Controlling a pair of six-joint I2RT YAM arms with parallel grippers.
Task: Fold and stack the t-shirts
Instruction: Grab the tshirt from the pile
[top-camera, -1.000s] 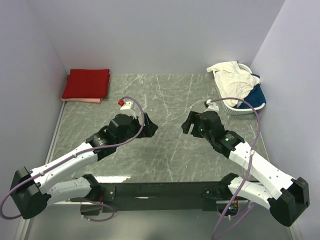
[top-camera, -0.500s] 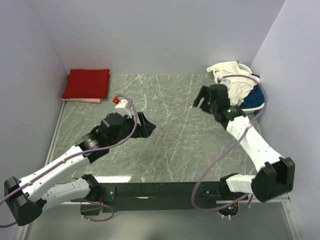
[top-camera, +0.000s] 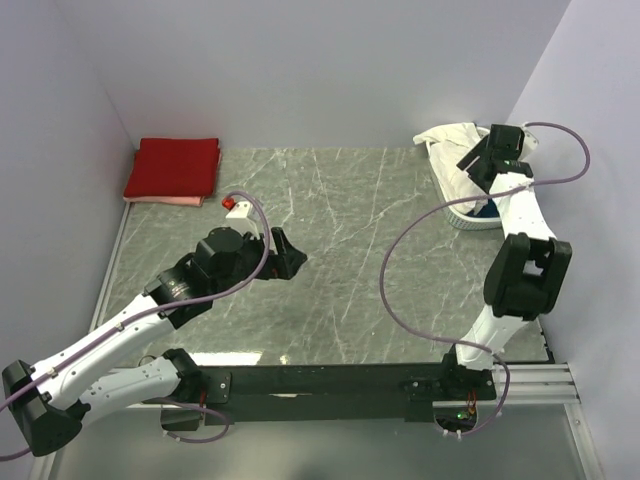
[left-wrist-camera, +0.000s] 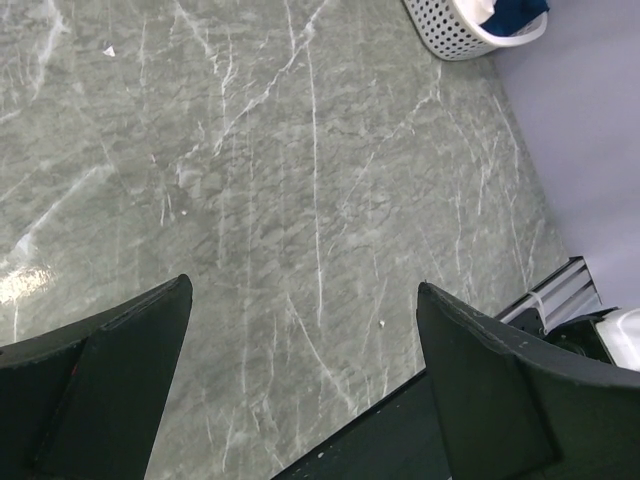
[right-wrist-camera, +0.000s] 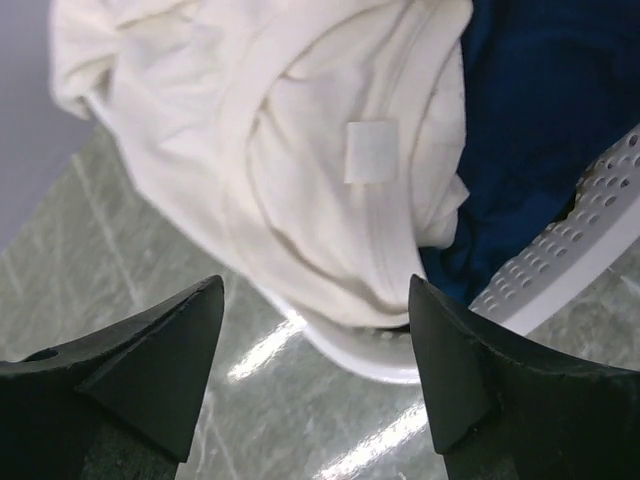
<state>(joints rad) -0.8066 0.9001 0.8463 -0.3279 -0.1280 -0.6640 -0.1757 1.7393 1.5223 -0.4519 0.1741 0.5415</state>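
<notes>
Right pincer (right-wrist-camera: 315, 287) spread, hovering just above cream t-shirt (right-wrist-camera: 300, 150) heaped in white basket (right-wrist-camera: 560, 260). Dark blue cloth (right-wrist-camera: 540, 100) crowds pincer's right. Left pincer (left-wrist-camera: 305, 288) spread over table (left-wrist-camera: 300, 150). Folded red t-shirt (top-camera: 173, 166) on pink t-shirt (top-camera: 165, 201), well apart, beyond-left.

Table (top-camera: 350, 250): grey-green stone-look top, white veins, glossy; glare patches showed near front edge. Walls closed it in on left, far and right sides.
Far left corner: folded pink shirt (top-camera: 165, 201) lay flat on surface, only its near edge showing; folded red shirt (top-camera: 173, 167) sat squarely on top.
Far right corner: white perforated basket (top-camera: 468, 217) stood on surface, close to right wall. Cream shirt (top-camera: 455, 160) hung over its rim toward table; contact with surface unclear.
Small white fleck (left-wrist-camera: 108, 50) lay on bare top.
</notes>
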